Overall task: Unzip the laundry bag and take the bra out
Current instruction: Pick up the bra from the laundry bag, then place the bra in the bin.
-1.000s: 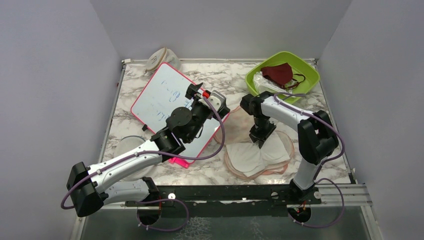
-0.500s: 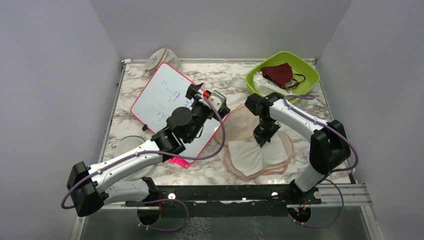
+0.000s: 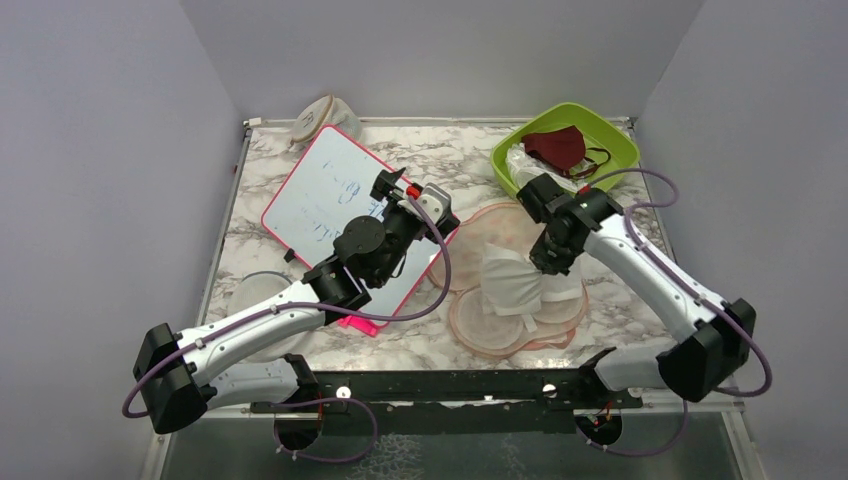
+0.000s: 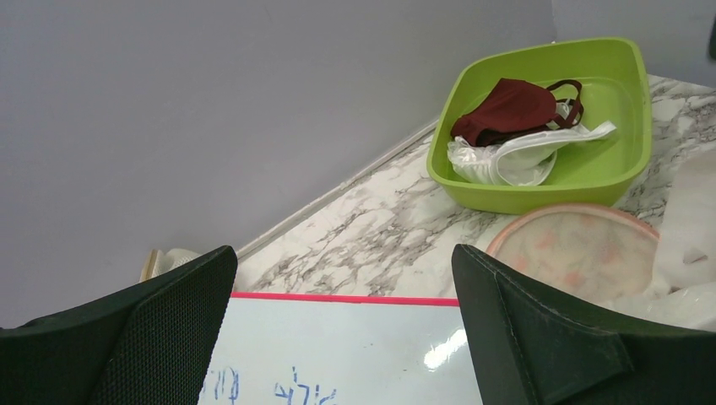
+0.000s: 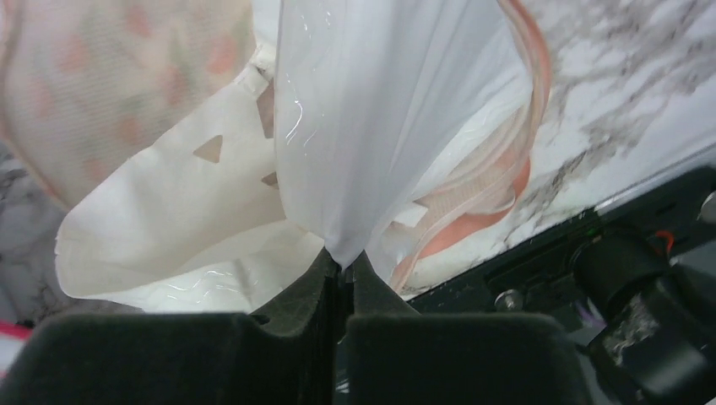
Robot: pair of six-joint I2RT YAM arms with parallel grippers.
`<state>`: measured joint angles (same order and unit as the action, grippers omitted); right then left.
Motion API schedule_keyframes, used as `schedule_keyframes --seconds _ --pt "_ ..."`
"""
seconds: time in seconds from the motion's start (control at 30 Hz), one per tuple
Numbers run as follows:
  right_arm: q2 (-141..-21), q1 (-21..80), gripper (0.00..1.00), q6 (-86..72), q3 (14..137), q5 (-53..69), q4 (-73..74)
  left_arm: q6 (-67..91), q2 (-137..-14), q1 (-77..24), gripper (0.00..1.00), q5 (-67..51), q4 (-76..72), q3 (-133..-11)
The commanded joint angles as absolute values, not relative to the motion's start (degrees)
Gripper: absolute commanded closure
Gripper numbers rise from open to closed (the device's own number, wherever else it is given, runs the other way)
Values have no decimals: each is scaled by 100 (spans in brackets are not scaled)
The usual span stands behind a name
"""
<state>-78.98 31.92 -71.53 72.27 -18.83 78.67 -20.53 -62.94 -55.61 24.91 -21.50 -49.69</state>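
Right now the right pincer (image 5: 340, 263) is clamping shut on a fold of the bra (image 3: 508, 285), with the white cloth pinched between its pressed-together tips. The bra is rising to a peak at that grip and spreading out toward the left and near side. Its long axis is therefore running slantwise from far right to near left, and its lower edge is resting on the laundry bag (image 3: 505, 332).

The laundry bag is lying unzipped and spread flat on the counter (image 3: 440, 150), just right of the whiteboard (image 3: 320, 190). Its long axis is running from far to near, with one round lobe pointing toward the green tub (image 3: 612, 150) and the other toward the near edge. Its pink edging is showing around both lobes.

The left pincer (image 4: 342, 261) is hovering over the right side of the whiteboard. Its fingers are standing wide apart, holding nothing, and facing the far right. The green tub is sitting in the far right corner, holding a maroon mask (image 3: 557, 146) and a clear wrapper (image 3: 520, 166).
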Motion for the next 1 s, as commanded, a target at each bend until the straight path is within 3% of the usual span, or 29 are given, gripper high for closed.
schedule_keyframes --seconds 0.0,0.27,0.6,0.97 --pt "-7171 3226 99 -5685 7585 -2595 7146 -2092 -6222 -5594 6 2621 -2358 -4922" --pt "-5756 3226 99 -3244 7719 -2636 5073 -2103 -6145 -5607 6 2628 -2373 -4913" --pt "-7364 3144 99 -1943 8836 -4107 4264 -2109 -6015 -5659 6 2628 -2373 -4922" --pt "-8626 1556 99 -1652 9135 -3223 3362 -2252 -6139 -5660 6 2739 -2443 -4887"
